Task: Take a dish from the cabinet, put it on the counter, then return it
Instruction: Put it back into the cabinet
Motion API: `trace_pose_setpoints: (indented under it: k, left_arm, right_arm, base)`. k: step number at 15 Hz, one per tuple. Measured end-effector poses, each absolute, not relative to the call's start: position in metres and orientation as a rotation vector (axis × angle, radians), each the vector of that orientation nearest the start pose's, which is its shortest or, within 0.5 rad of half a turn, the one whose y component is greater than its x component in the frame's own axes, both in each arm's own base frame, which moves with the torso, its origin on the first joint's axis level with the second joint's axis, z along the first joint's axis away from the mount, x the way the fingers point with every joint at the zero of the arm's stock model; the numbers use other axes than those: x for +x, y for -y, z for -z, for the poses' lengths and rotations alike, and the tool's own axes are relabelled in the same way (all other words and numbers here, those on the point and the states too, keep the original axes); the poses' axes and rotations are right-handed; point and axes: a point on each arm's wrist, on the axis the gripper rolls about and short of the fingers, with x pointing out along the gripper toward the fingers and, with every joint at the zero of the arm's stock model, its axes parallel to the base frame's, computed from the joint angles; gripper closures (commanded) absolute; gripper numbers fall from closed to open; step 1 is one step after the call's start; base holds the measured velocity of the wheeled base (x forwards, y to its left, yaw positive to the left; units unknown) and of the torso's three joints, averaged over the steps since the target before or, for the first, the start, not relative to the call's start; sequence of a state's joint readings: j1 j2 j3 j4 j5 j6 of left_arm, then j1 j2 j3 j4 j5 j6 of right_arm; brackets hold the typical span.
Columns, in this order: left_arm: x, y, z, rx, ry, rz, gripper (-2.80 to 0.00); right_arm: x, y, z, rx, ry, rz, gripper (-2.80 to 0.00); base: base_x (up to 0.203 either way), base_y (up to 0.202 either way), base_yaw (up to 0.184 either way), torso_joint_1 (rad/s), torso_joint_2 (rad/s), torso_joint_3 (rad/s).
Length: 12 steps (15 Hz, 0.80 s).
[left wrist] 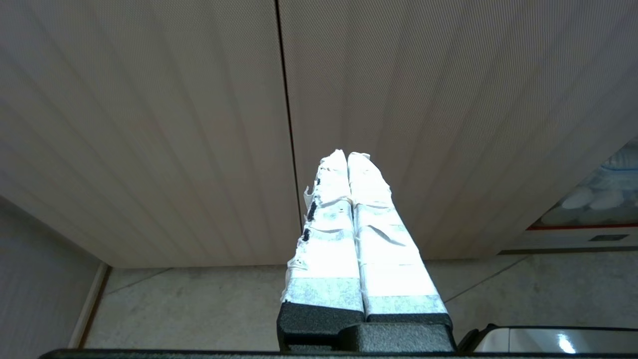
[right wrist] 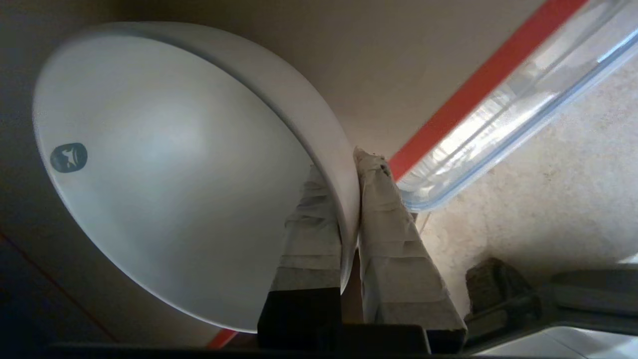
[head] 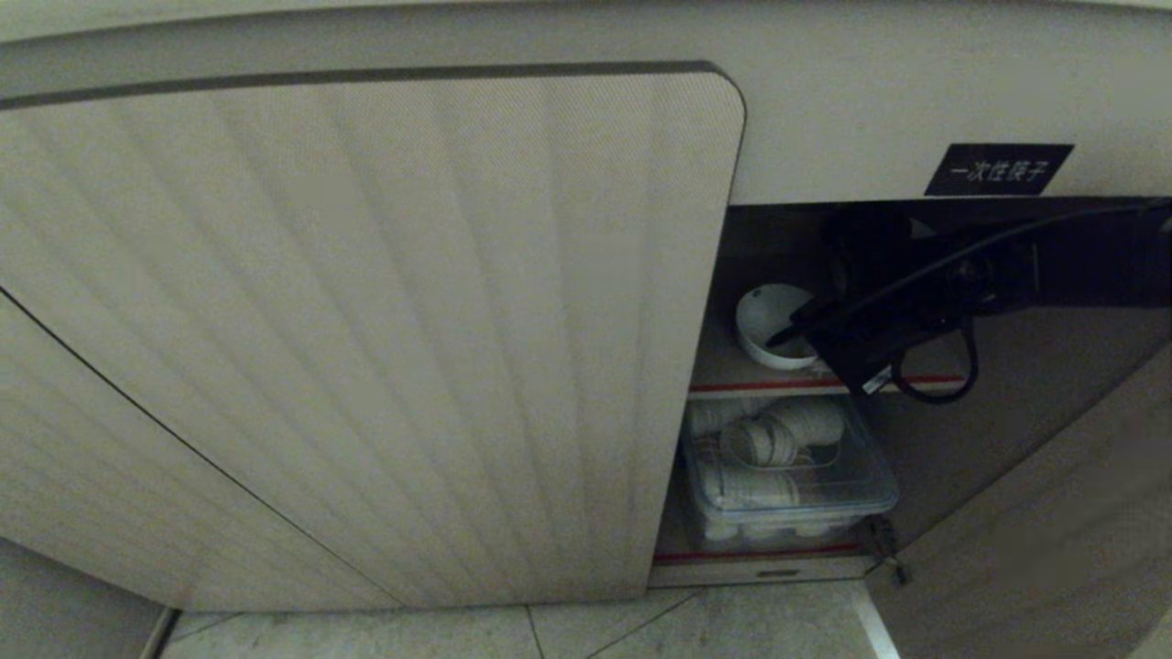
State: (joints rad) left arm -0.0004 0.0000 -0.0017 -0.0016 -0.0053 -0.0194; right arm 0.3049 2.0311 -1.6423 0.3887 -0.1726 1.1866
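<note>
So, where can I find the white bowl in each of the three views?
Head view: the white bowl sits on the upper cabinet shelf, right of centre, at the right gripper.
Left wrist view: not in it.
Right wrist view: the bowl fills the left half, its rim pinched between the fingers.
Shared landmark: the clear plastic bin.

I see the dish (head: pixel 767 322) on the cabinet's (head: pixel 366 320) upper shelf (head: pixel 732 380), at its left end behind the front edge. My right end effector (right wrist: pixel 349 179) reaches in from the right, straddling the dish's rim. On the bottom shelf (head: pixel 751 556) below sits a bin (head: pixel 870 485) holding cups (head: pixel 778 439).
</note>
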Motion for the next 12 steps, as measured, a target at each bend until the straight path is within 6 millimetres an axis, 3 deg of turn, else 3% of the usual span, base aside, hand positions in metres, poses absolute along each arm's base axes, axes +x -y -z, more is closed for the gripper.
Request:
trace_pose_setpoints:
  k: [12]
  left_arm:
    - [-0.0229,0.0001,-0.0761,-0.019,0.003,0.007,0.00]
  right_arm:
    - [0.3814,-0.1164,-0.1984,0.941,-0.728,0.333,0.00]
  base:
    - [0.000,0.000,0.000,0.000,0.00,0.000]
